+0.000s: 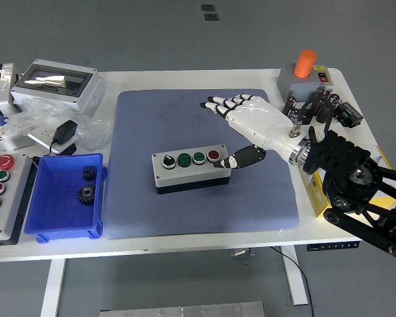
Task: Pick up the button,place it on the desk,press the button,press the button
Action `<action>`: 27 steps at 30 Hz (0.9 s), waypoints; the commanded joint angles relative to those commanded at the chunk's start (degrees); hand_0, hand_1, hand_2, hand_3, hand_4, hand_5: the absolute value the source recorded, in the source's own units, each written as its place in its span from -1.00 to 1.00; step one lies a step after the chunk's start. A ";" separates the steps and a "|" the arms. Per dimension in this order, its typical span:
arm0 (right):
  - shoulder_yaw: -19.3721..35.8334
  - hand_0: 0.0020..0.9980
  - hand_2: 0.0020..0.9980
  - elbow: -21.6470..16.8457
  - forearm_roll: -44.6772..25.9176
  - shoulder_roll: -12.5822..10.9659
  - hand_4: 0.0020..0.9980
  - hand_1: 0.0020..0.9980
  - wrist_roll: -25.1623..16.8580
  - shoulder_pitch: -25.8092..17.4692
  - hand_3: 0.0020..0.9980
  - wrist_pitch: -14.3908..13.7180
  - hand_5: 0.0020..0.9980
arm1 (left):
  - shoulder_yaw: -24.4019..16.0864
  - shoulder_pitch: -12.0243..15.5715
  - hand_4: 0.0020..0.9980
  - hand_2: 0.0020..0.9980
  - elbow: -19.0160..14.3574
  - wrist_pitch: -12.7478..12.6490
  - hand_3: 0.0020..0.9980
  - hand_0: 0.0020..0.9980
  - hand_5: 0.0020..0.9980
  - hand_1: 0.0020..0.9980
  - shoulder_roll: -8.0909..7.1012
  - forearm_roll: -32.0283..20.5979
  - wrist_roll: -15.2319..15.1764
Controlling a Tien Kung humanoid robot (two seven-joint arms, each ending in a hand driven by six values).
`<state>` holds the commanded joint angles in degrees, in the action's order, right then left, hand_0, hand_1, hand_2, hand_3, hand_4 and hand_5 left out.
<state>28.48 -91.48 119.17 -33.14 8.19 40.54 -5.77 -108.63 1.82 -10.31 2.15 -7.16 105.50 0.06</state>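
Observation:
A grey button box (191,169) with a black knob, two green buttons and a red button lies on the blue mat (198,119) near the table's middle. My right hand (244,125) hovers above and to the right of the box, white palm down, fingers spread and holding nothing. Its black thumb tip (232,161) hangs over the box's right end, beside the red button (213,156). The left arm is out of view.
A blue bin (49,218) holding two black gears stands at the left. A second button panel (0,191) sits at the left edge, a grey enclosure (56,84) at the back left. An orange-topped grey unit (303,76), capacitors and a booklet (350,162) are on the right.

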 joint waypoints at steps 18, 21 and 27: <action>-6.23 -0.13 -0.56 4.93 0.00 3.46 -0.54 -0.35 2.20 1.33 0.50 1.56 -1.00 | -0.23 -0.18 0.25 0.21 0.00 0.03 0.28 0.46 -0.55 0.46 0.02 0.26 -0.08; -7.53 -0.16 -0.57 5.39 -0.29 4.31 -0.57 -0.37 2.24 1.73 0.49 1.35 -1.00 | -0.30 -0.24 0.25 0.21 0.00 0.04 0.27 0.46 -0.55 0.46 0.02 0.36 -0.13; -8.88 -0.17 -0.57 6.92 -0.61 6.33 -0.61 -0.39 2.35 2.42 0.49 1.09 -1.00 | -0.42 -0.32 0.25 0.21 0.00 0.08 0.27 0.46 -0.55 0.47 0.02 0.54 -0.17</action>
<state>19.61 -84.56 118.56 -26.81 10.54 42.96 -4.68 -109.04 1.50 -10.31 2.23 -7.13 106.05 -0.12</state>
